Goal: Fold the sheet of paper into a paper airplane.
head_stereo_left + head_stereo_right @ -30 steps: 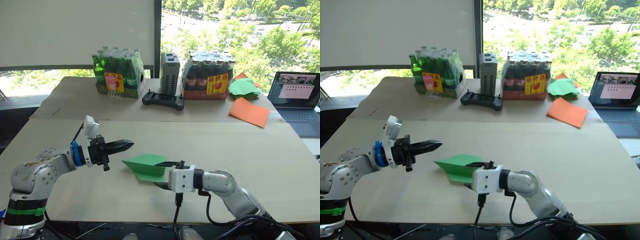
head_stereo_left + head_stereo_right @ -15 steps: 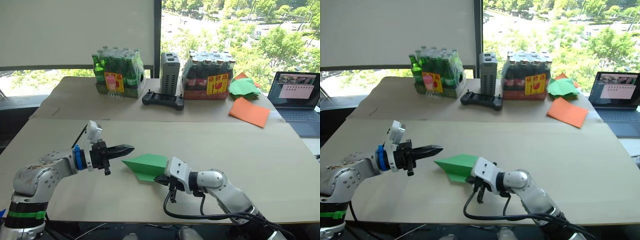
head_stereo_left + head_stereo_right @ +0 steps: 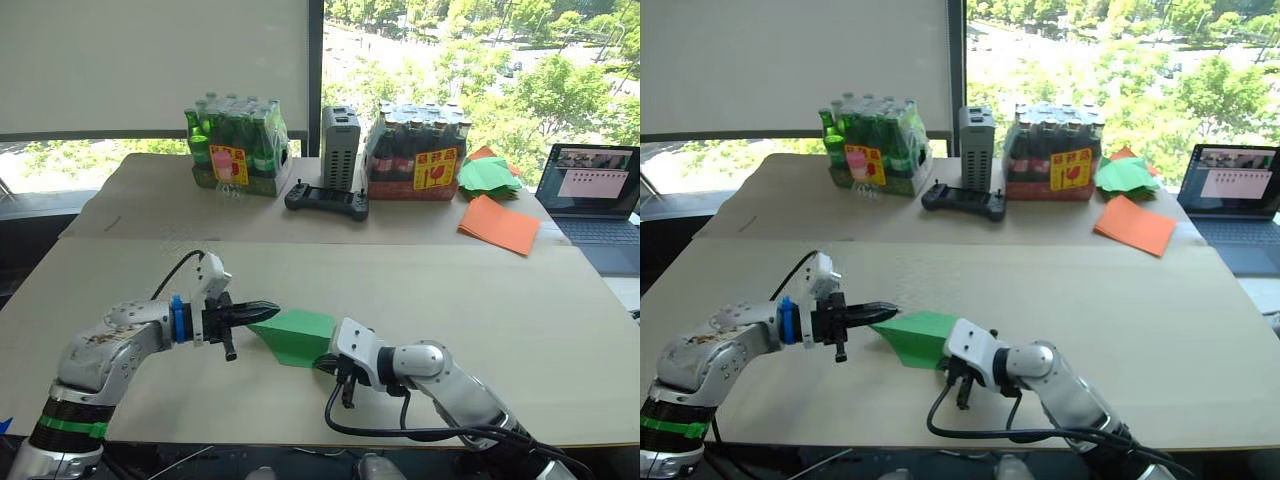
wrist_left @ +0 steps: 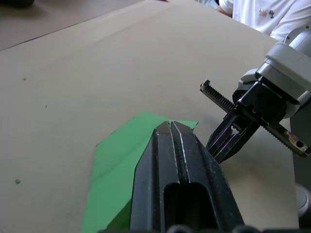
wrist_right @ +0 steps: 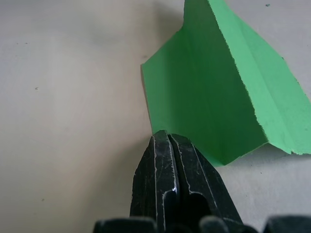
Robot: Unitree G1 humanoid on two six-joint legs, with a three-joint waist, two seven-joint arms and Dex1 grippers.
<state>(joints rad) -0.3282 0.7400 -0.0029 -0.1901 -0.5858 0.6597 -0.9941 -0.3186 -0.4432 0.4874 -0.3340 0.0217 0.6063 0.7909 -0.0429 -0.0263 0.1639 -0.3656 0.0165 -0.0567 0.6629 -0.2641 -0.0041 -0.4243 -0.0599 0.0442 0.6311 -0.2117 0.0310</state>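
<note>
The sheet of paper (image 3: 298,335) is bright green and folded into a pointed wedge. It lies on the tan table (image 3: 520,310) between my two arms, with one flap standing up a little. My left gripper (image 3: 268,310) is shut, and its tips hover over the paper's pointed left end; the left wrist view shows its fingertips (image 4: 170,127) above the green surface (image 4: 116,165). My right gripper (image 3: 325,362) is shut too, with its tips (image 5: 165,136) at the paper's near edge (image 5: 209,97) and nothing visibly clamped.
At the back of the table stand a pack of green bottles (image 3: 235,150), a grey box (image 3: 339,135), a black controller (image 3: 326,200) and a pack of dark bottles (image 3: 418,150). A heap of green folded papers (image 3: 488,173), orange sheets (image 3: 498,224) and a laptop (image 3: 595,190) are at the back right.
My left gripper has moved right and lower, to the paper's pointed end. The right gripper has lowered and closed at the paper's near edge, tilting down.
</note>
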